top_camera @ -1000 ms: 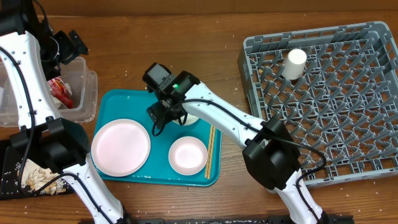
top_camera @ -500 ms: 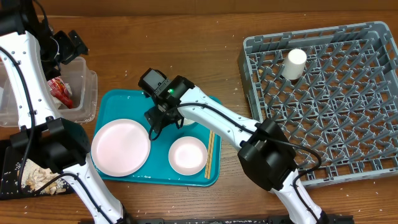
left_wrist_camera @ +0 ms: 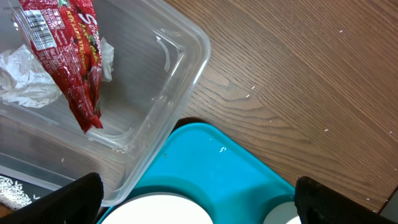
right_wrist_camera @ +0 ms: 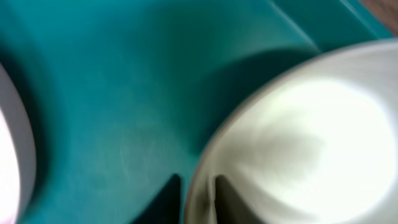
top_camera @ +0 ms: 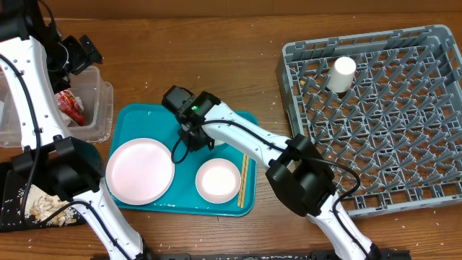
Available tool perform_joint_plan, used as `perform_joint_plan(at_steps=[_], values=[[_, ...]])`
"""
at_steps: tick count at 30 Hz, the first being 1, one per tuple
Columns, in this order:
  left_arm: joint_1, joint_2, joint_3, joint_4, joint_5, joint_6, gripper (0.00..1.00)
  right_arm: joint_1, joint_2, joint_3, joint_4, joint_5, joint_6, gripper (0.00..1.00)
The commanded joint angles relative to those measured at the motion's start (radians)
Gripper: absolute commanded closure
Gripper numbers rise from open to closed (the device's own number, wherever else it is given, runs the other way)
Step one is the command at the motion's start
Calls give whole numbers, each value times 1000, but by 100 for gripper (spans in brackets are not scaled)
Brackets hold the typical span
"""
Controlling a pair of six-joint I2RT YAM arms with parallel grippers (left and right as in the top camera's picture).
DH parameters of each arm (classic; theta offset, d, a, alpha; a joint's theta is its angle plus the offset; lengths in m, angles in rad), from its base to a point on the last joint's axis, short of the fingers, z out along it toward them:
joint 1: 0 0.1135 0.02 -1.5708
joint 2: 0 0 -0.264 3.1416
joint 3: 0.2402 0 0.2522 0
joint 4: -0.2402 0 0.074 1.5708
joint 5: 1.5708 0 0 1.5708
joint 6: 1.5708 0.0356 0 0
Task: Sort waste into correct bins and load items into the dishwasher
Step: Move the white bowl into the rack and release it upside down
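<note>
1. On the teal serving tray (top_camera: pixel 141 123), near its far edge, the right gripper (top_camera: pixel 189 136) sits low. Its arm reaches from the near side of the table with the elbow bent, and the forearm runs diagonally left across the tray.
2. The right wrist view is blurred. Two dark fingertips (right_wrist_camera: pixel 166 194) stand either side of the rim of the small white dish (right_wrist_camera: pixel 311 124) — one outside over the teal, one inside. I cannot tell whether they actually pinch the rim.
3. The pale pink plate (top_camera: pixel 141 170) and the white bowl (top_camera: pixel 218 180) sit on the tray's near half. The wooden chopsticks (top_camera: pixel 243 179) lie just beside the bowl, on its right.
4. The left arm rises along the table's left edge. The left gripper (left_wrist_camera: pixel 199 205) hangs above the corner of the clear tub (left_wrist_camera: pixel 180 68) with its fingers spread wide and nothing between them.
5. Inside the tub lie the red snack wrapper (left_wrist_camera: pixel 68 56) and, touching it, the crumpled white tissue (left_wrist_camera: pixel 25 84).
6. The white cup (top_camera: pixel 342 74) sits among the pegs of the grey dish rack (top_camera: pixel 390 144), near its far left corner.
7. Rice scraps (top_camera: pixel 45 206) lie on the black tray (top_camera: pixel 11 198).
</note>
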Motion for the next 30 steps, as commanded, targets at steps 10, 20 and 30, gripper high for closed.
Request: perform_joint_plan(at_steps=[10,20,30], values=[[-5,-9,13,2,-10,16,0,-82,-82,512,-253,14,19,96],[-5,-9,13,2,-10,15,0,-782,-219,652,-591,-509,-76,96],[-5,-9,13,2,-10,16,0,-1318,-219,273,-581,-1117,-451,96]])
